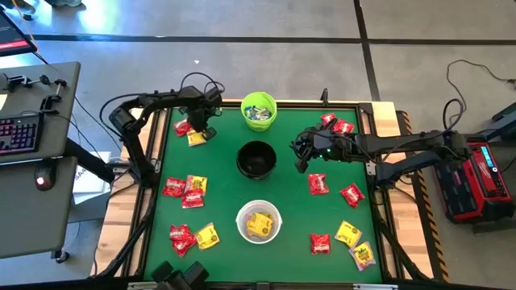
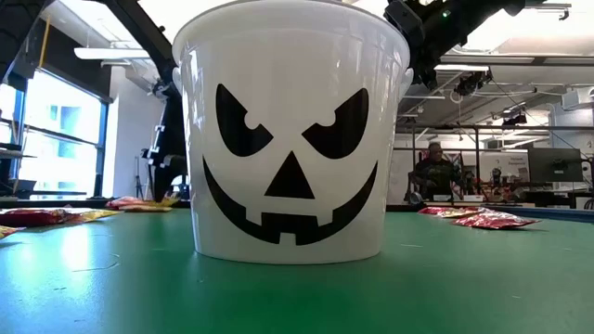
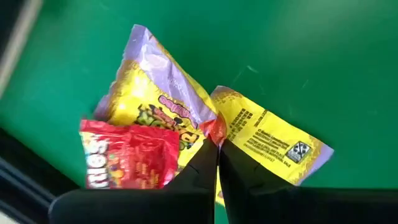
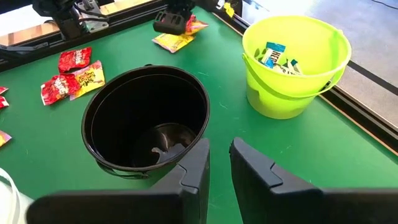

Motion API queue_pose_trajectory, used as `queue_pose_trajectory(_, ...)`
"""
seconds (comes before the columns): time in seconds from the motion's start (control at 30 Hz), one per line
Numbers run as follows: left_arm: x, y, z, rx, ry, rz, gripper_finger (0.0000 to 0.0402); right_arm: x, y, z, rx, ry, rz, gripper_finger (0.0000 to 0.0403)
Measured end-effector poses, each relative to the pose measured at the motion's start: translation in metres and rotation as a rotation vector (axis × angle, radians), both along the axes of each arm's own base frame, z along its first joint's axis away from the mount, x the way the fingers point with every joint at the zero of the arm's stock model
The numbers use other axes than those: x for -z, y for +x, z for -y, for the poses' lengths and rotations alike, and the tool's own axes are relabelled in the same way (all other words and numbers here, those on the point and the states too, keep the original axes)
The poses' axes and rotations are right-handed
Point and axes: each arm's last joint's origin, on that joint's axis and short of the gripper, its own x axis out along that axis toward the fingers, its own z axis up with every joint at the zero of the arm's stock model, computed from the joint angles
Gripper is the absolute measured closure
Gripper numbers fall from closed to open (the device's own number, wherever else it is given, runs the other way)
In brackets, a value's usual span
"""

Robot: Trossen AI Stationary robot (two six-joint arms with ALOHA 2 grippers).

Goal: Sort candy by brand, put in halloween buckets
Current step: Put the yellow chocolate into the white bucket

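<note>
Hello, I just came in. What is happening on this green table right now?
A two-armed robot is sorting small wrapped candy packets into three small round buckets. The left claw is shut, pinching yellow candy beside a red packet at the table's far left corner. The right claw hangs beside the empty black bucket, with only a narrow gap between its fingers and nothing in it. The lime green bucket holds pale blue-white packets; the white bucket holds yellow ones. Many packets remain scattered.

We see two dark arms with black cables along them. The right arm (image 1: 403,145) shows a small green light. Each end effector has two black, wedge-shaped fingers (image 4: 186,177).
</note>
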Motion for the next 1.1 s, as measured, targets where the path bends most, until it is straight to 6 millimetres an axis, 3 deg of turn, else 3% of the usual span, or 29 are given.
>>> queue_pose_trajectory(0.27, -0.033, -0.006, 0.006, 0.049, 0.077, 0.076, 0.0401, 0.000, 0.000, 0.001, 0.019, -0.013, -0.001, 0.0350)
queue_pose_trajectory(0.57, -0.091, -0.013, 0.029, 0.131, 0.216, 0.278, 0.0401, 0.000, 0.000, 0.001, 0.021, -0.015, -0.002, 0.0350)
queue_pose_trajectory(0.83, -0.135, -0.008, 0.078, 0.445, 0.315, 0.434, 0.0401, 0.000, 0.000, 0.001, 0.024, -0.016, -0.003, 0.0350)
queue_pose_trajectory(1.1, -0.156, 0.008, 0.143, 0.819, 0.240, 0.620, 0.0401, 0.000, 0.000, 0.001, 0.026, -0.018, 0.001, 0.0350)
